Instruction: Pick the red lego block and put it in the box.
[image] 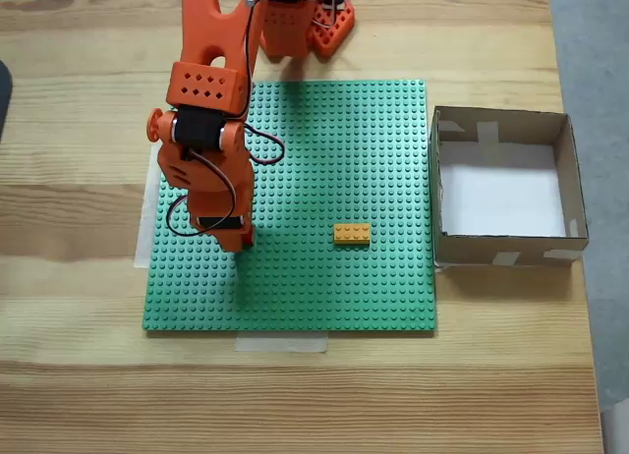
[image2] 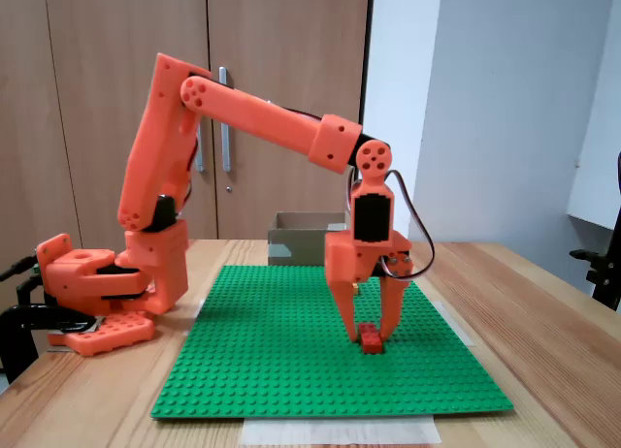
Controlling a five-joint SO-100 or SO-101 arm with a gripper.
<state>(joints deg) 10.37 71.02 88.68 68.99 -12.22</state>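
The red block (image2: 370, 337) sits on the green baseplate (image2: 291, 351), low between the two fingers of the tool (image2: 370, 339), which straddle it from above; the fingers stand spread, one on each side, and whether they already touch the brick I cannot tell. In the top-down fixed view the arm hides the brick, and the tool's tip (image: 236, 240) comes down at about 9 o'clock from the yellow block (image: 352, 234), near but clearly apart. The box (image: 570, 179) sits on the table (image: 79, 375) just off the baseplate's edge, at about 3 o'clock from the yellow block. The red block's long axis is hard to read: in the side fixed view it shows a short, nearly square face, so it probably points roughly toward that camera, across the gap between the fingers. The risks, as I judge them: the studs may hold the brick down, so a light squeeze slips off on lifting; a skewed closure could twist the brick; and a low carry toward 3 o'clock could catch the yellow block or the box wall.
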